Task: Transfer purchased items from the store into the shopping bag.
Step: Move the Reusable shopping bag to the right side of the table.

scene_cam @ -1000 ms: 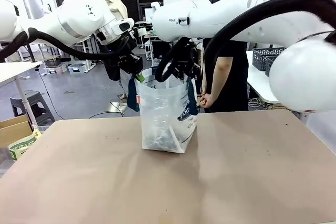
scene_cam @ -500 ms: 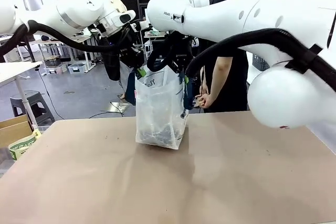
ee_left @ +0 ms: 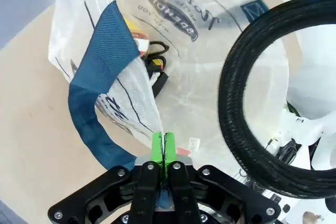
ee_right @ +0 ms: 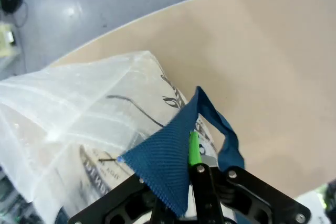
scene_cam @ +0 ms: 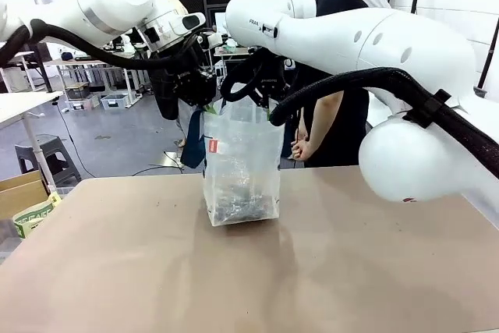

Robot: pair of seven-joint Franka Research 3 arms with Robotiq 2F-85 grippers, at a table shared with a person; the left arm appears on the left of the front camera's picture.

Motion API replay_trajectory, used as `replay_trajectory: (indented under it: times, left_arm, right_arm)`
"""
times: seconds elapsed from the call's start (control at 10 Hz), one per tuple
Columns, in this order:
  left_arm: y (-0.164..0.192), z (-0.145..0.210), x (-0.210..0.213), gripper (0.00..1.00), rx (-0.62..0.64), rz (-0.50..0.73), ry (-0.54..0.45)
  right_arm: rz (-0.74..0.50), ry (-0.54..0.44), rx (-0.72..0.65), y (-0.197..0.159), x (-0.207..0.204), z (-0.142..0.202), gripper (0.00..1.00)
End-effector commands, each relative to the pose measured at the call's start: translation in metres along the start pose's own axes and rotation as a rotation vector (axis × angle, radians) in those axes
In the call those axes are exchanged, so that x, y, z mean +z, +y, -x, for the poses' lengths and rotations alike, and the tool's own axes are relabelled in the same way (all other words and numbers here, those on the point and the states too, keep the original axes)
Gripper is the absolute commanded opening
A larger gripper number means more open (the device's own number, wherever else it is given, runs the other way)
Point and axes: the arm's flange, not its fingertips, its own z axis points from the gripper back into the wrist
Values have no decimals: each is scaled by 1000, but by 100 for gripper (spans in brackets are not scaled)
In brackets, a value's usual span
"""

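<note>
L gripper [scene_cam: 201, 97], at the bag's L top edge: the 2 green pads are pressed together, pinching the navy strap [ee_left: 100, 72], which loops down outside the bag.

Centre: the shopping bag [scene_cam: 242, 165] stands upright on the table [scene_cam: 117, 271], mouth pulled up between the 2 arms, small red tag [scene_cam: 212, 146] on its near face. Contents: a low dark heap at the bottom [scene_cam: 238, 210]. Through the wall, the L wrist view gives small dark pieces w/ yellow and red bits [ee_left: 152, 64]; can't ID them further.

R gripper [ee_right: 193, 148], at the R top edge: pads clamped on the other navy strap [ee_right: 163, 169].

Far R, a person [scene_cam: 343, 76] stands behind the bag, hands off it.

Step, my read: loading looks done or near done; both arms have the bag by its top. Next move calls for both arms going in sync at equal height, else a strap may slip or tear and the bag tip.
</note>
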Motion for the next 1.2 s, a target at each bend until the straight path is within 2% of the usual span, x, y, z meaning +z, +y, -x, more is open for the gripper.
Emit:
replay_trajectory:
  times: [0.0, 0.1, 0.7, 0.8, 0.9, 1.0, 1.1]
  left_arm:
    - [3, 9, -17, 0, 28, 2, 26]
    - [0, 0, 0, 0, 0, 0, 0]
    - [1, 1, -6, 0, 10, 2, 9]
    - [10, 3, -12, 0, 5, 12, 39]
    - [16, 5, -13, 0, 26, 17, 43]
    - [21, 7, -14, 0, 39, 19, 42]
    - [24, 10, -13, 0, 49, 22, 41]
  right_arm:
    - [17, 1, -49, -1, -1, 1, 0]
    - [17, 1, -49, -1, -1, 1, 0]
    - [23, 0, -28, -4, -6, -3, 0]
    - [3, 66, -66, -16, -3, 7, 0]
    - [7, 157, -38, -24, 0, 15, 0]
    - [29, 261, -68, -34, 5, 20, 0]
    - [60, 296, -90, -43, 13, 25, 0]
